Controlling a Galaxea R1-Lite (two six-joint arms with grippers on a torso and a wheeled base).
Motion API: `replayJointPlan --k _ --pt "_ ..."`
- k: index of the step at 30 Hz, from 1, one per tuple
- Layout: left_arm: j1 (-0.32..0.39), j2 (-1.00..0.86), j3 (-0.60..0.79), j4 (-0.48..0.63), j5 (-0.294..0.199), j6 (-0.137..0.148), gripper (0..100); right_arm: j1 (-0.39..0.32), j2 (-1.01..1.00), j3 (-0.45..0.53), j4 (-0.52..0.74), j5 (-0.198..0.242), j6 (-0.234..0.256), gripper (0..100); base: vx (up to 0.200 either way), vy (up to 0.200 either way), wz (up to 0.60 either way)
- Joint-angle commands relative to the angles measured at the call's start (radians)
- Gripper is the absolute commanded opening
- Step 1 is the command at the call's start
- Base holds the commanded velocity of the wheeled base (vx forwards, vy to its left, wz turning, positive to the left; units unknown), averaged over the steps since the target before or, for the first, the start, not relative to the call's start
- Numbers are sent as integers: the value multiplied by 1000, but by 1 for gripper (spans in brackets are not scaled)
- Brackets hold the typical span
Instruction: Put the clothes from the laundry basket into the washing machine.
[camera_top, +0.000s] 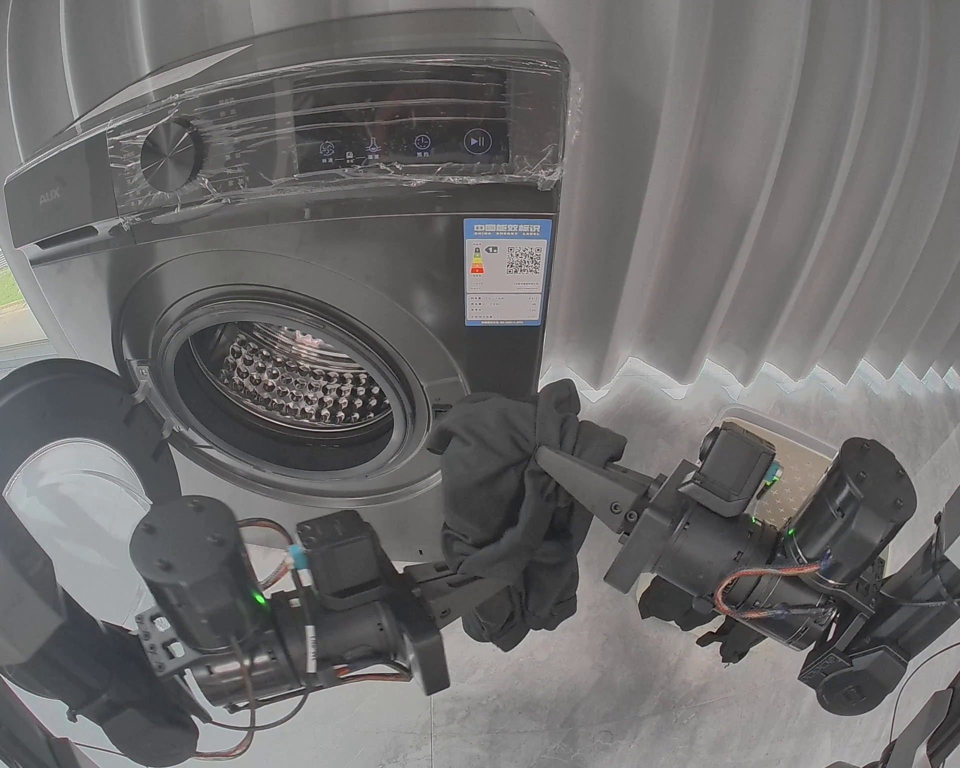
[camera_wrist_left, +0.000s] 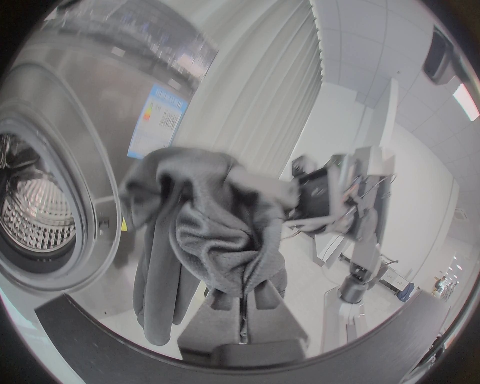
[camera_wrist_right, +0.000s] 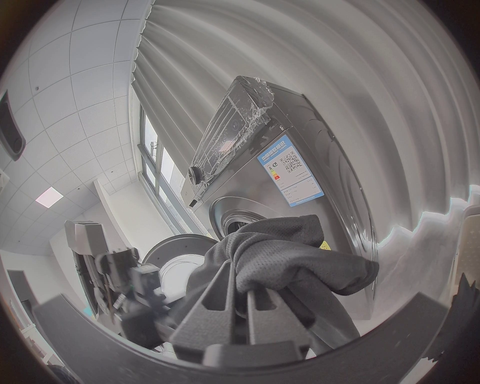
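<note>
A dark grey garment (camera_top: 510, 500) hangs in the air in front of the washing machine (camera_top: 300, 250), to the right of its open drum (camera_top: 295, 385). Both grippers hold it. My right gripper (camera_top: 545, 458) is shut on its upper part, and the same cloth (camera_wrist_right: 295, 265) drapes over those fingers (camera_wrist_right: 265, 310). My left gripper (camera_top: 480, 585) is shut on the lower folds, where the garment (camera_wrist_left: 210, 230) bunches above the left fingers (camera_wrist_left: 270, 300). The round door (camera_top: 70, 470) stands swung open at the left. The white laundry basket (camera_top: 800, 460) sits on the floor behind my right arm.
A pleated white curtain (camera_top: 760, 190) hangs right of the machine and reaches the grey floor (camera_top: 620, 690). The machine's control panel (camera_top: 330, 140) is wrapped in clear film. Free floor lies in front of the machine below the garment.
</note>
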Motion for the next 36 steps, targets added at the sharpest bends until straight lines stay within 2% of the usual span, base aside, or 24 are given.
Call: replayJointPlan --k 1,4,5,11,26,31,36 --pt "-36 -295 77 -9 -13 -4 0 -22 0 20 0 7 -5 0 0 0 0" --pt "-24 -314 42 -3 -26 -6 0 -20 -4 26 0 10 -6 0 0 0 0" --pt "-27 -318 34 -3 -26 -6 0 -20 -5 28 0 10 -5 100 0 0 0" --pt "-28 -319 3 -7 -13 -3 0 -23 -2 57 0 8 -3 100 0 0 0" --pt "-25 -284 -83 -9 80 -9 0 -66 0 62 0 8 -9 100 0 0 0" --pt "-22 -232 -98 -9 143 -12 0 -108 0 57 -2 11 -42 100 0 0 0" --pt "-13 -187 -101 -10 174 -14 0 -143 -5 48 -2 14 -49 100 0 0 0"
